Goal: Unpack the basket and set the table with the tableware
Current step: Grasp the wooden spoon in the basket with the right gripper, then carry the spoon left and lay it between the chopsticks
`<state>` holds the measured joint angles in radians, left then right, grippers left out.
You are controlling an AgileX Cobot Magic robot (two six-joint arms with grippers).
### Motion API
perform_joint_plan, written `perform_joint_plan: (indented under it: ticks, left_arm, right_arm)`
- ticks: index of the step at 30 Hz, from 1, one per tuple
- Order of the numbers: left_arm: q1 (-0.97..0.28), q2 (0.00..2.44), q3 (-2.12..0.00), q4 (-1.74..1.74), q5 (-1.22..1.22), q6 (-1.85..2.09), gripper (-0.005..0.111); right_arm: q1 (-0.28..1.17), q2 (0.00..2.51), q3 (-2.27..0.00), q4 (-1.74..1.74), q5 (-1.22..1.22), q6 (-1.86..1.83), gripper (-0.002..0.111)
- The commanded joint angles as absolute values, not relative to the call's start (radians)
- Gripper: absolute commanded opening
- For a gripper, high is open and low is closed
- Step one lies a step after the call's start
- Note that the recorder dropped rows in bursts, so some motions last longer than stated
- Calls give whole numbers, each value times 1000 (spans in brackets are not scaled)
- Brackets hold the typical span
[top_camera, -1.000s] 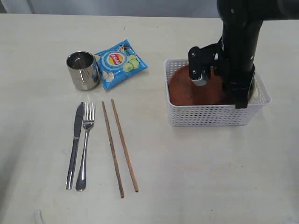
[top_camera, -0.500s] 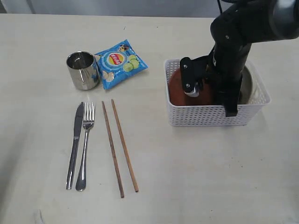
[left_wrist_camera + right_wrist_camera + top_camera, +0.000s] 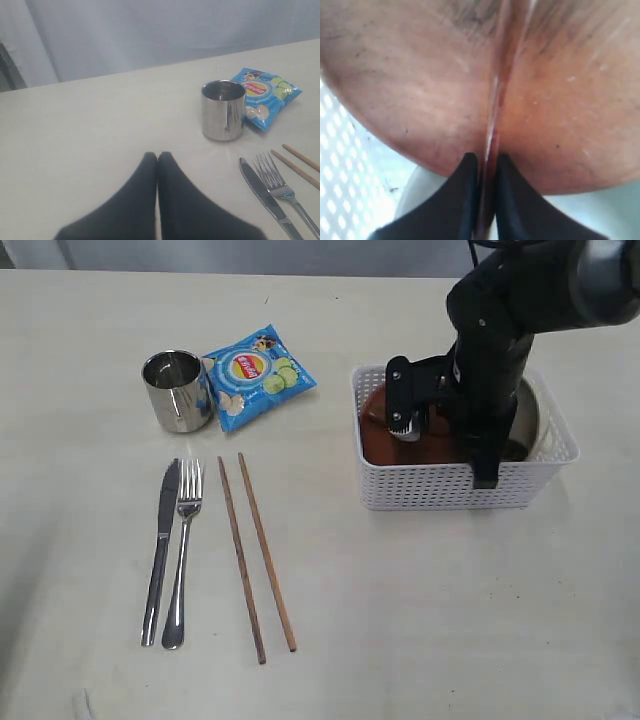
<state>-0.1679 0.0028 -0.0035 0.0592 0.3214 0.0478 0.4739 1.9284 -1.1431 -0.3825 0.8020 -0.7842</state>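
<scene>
– Right wrist view first. See the right tool [image 3: 486, 160]? Pinched shut on a thin, shiny, red-brown strip, most likely the handle of the spoon [image 3: 496, 95].
– Where, though?
– Down inside the basket [image 3: 450, 490], on top of the round brown plate [image 3: 405, 95], with something pale just under the plate, maybe the bowl [image 3: 422, 197].
– Why grab from above?
– Probably because of the basket walls. No room to come in from the side. One finger [image 3: 465, 200] on each side of the thin part, good for a flat, skinny thing.
– Pointing which way?
– Long side straight across the plate, running through the gap between the two fingers. Scoop end out of sight, so cannot tell. Hidden behind the arm [image 3: 495, 360] in the exterior view too.
– And the left tool [image 3: 157, 159]?
– Closed, holding nothing, raised above the counter [image 3: 75, 125], near the cup [image 3: 223, 110]. Seems well off to the side, likely to leave room.
– Anything set out?
– Knife [image 3: 160, 550], fork [image 3: 183, 545] and chopsticks [image 3: 255, 555] side by side on the counter, all lengthwise the same way, well apart from the basket. Chip bag [image 3: 255, 375] just beside the cup.
</scene>
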Motion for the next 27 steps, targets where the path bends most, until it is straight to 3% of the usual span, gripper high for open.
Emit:
perform_joint_plan:
  ticks: [1,18,27]
  left_arm:
    - [-175,0,0,48,320,49,0]
    - [-175,0,0,48,320,49,0]
    - [-175,0,0,48,320,49,0]
  right_arm:
    - [472,1912,-1138,-413,737,-755,0]
    - [472,1668,-1138,-381,646,-592,0]
    - [472,1534,-1138,290,680,-601,0]
